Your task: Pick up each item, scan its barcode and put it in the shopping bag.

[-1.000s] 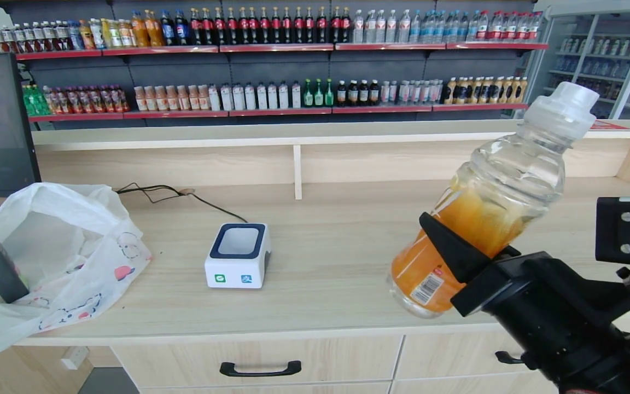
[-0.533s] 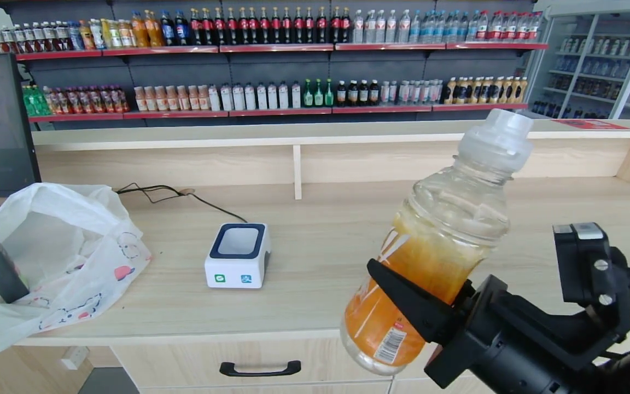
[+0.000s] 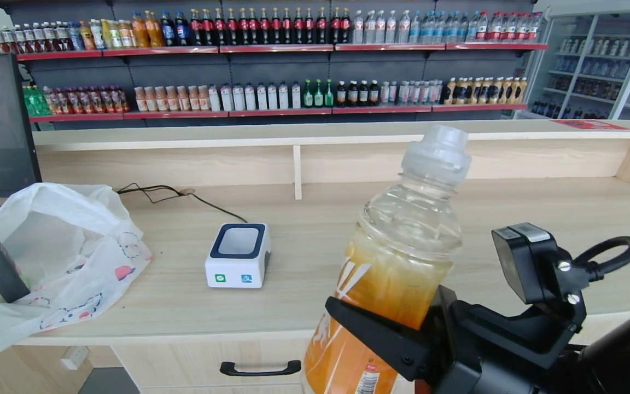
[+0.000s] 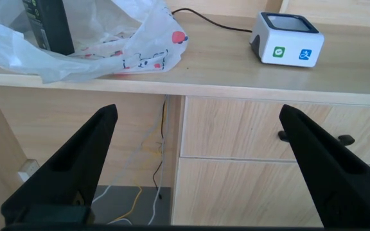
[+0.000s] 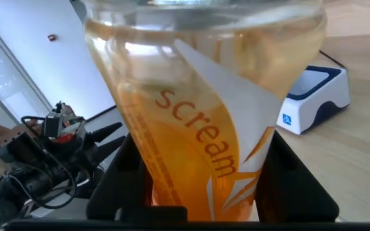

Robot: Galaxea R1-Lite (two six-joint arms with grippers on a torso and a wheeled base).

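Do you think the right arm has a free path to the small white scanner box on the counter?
Probably yes: the right gripper, shut on the orange drink bottle, has only bare wooden counter between it and the white scanner box.

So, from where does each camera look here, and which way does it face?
Head view: on the robot's head, facing forward and down over the counter; the right end effector grips the bottle.
Left wrist view: above and in front of the counter edge, facing the drawers; the open left end effector frames it.
Right wrist view: close behind the gripped bottle, fingers either side, facing the scanner.
All three share the scanner.
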